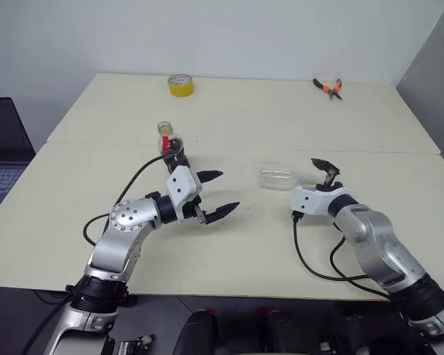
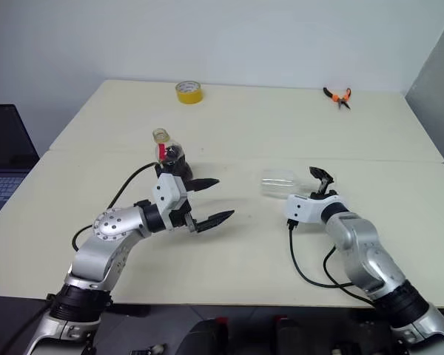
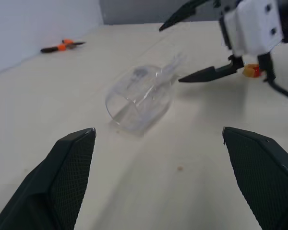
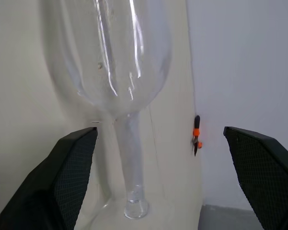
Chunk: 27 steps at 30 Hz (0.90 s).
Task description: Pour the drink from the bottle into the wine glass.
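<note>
The wine glass (image 1: pixel 277 179) lies on its side on the table, with the bowl's mouth toward my left arm. My right gripper (image 1: pixel 317 176) is open at the glass's foot end. In the right wrist view the stem (image 4: pixel 129 158) runs between its two spread fingers, and they are not closed on it. The bottle (image 1: pixel 169 144) stands upright just behind my left gripper (image 1: pixel 218 194), with dark drink in its lower part. My left gripper is open and empty, pointing across the table at the glass (image 3: pixel 139 96).
A yellow tape roll (image 1: pixel 180 85) sits at the table's far edge, and orange-handled pliers (image 1: pixel 328 88) lie at the far right. A laptop (image 1: pixel 4 155) stands off the table to the left. Black cables trail from both wrists onto the tabletop (image 1: pixel 244 244).
</note>
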{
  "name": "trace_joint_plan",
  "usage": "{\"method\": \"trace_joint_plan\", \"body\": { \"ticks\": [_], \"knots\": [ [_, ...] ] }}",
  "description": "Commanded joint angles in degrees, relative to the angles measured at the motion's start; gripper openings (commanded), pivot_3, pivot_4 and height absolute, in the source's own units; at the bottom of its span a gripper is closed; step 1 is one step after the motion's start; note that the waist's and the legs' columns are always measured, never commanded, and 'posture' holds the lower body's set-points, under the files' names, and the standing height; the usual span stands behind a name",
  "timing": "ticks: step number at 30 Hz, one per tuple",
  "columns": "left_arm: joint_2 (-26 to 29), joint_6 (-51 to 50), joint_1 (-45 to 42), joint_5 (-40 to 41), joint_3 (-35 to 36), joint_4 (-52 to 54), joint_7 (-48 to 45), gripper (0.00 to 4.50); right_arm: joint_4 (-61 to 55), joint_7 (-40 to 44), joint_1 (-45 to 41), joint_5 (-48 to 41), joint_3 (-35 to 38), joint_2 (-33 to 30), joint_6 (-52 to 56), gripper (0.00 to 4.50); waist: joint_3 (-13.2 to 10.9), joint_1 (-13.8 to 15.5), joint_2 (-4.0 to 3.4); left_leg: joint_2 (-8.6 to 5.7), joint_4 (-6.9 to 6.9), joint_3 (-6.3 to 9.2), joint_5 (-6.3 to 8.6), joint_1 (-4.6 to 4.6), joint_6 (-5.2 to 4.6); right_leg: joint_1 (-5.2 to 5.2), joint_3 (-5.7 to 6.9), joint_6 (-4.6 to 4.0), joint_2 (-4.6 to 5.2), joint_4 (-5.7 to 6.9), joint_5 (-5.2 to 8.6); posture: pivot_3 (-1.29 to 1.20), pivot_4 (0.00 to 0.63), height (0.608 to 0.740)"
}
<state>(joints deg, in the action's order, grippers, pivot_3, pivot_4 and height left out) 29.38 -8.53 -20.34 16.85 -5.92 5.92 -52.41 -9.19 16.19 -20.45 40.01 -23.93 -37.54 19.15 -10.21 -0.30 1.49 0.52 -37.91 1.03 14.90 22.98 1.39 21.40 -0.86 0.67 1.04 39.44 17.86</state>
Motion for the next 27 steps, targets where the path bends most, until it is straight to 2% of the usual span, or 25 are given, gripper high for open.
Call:
{"method": "trace_joint_plan", "body": {
  "ticks": [1, 8, 11, 13, 21, 22, 27],
  "knots": [
    [-1.1, 0.6, -0.9, 0.5, -0.3, -0.3, -0.4, 4.46, 2.8, -1.7, -2.7, 3.7, 0.0, 1.5, -1.2, 4.5, 0.0, 0.0, 0.0, 0.0, -0.01, -0.03, -0.01, 0.02, 0.02, 0.02, -0.02, 0.0, 0.01, -0.02, 0.0, 0.0, 0.15, 0.74],
    [-3.3, 2.2, -1.6, -0.6, -0.8, -2.2, 0.1, 4.46, 11.4, -3.8, -5.4, 6.5, 0.5, 4.0, -3.2, 4.5, 0.0, -0.1, 0.0, 0.02, -0.02, 0.03, 0.08, -0.03, -0.14, 0.02, 0.02, 0.0, -0.01, 0.15, 0.0, 0.0, 0.15, 0.74],
    [-3.8, 2.6, -1.6, -0.8, -0.8, -2.6, 0.2, 4.5, 12.1, -4.1, -5.4, 6.8, 0.7, 5.3, -3.4, 3.88, 0.0, -0.2, 0.0, 0.01, -0.04, 0.01, 0.07, -0.03, -0.14, 0.03, 0.0, -0.01, -0.01, 0.17, 0.0, 0.0, 0.15, 0.74],
    [-4.0, 2.8, -1.6, -0.8, -0.8, -2.9, 0.2, 4.5, 13.1, -4.3, -5.4, 6.9, 0.8, 6.0, -3.3, 3.24, 0.0, -0.3, 0.0, 0.03, -0.03, 0.01, 0.07, -0.02, -0.14, 0.05, 0.0, -0.01, -0.01, 0.17, 0.0, 0.0, 0.15, 0.74],
    [-3.9, 2.1, -0.9, -0.7, -0.5, -1.9, 0.3, 4.5, 13.3, -7.0, -6.6, 6.8, 3.1, 8.1, -2.2, 0.26, 0.0, -0.4, 0.0, 0.04, -0.03, 0.02, 0.08, -0.03, -0.14, 0.05, 0.01, -0.01, -0.02, 0.2, 0.0, 0.0, 0.15, 0.74],
    [-3.4, 1.8, -0.2, -0.5, -0.5, -1.3, -0.1, 4.5, 12.5, -7.3, -6.5, 6.7, 3.7, 8.0, -2.1, 0.13, 0.0, -0.4, 0.0, 0.04, -0.03, 0.02, 0.07, -0.03, -0.14, 0.06, 0.0, -0.01, -0.02, 0.21, 0.0, 0.0, 0.15, 0.74],
    [-2.1, -0.1, 2.2, 1.1, 2.2, -0.4, 0.7, 4.5, 6.3, -6.6, -5.3, 3.8, 7.5, 9.0, -2.2, 0.13, 0.0, -0.7, -0.01, 0.03, -0.02, 0.01, 0.07, -0.01, -0.14, 0.09, -0.02, -0.01, -0.02, 0.21, 0.0, 0.0, 0.15, 0.74]
  ]
}}
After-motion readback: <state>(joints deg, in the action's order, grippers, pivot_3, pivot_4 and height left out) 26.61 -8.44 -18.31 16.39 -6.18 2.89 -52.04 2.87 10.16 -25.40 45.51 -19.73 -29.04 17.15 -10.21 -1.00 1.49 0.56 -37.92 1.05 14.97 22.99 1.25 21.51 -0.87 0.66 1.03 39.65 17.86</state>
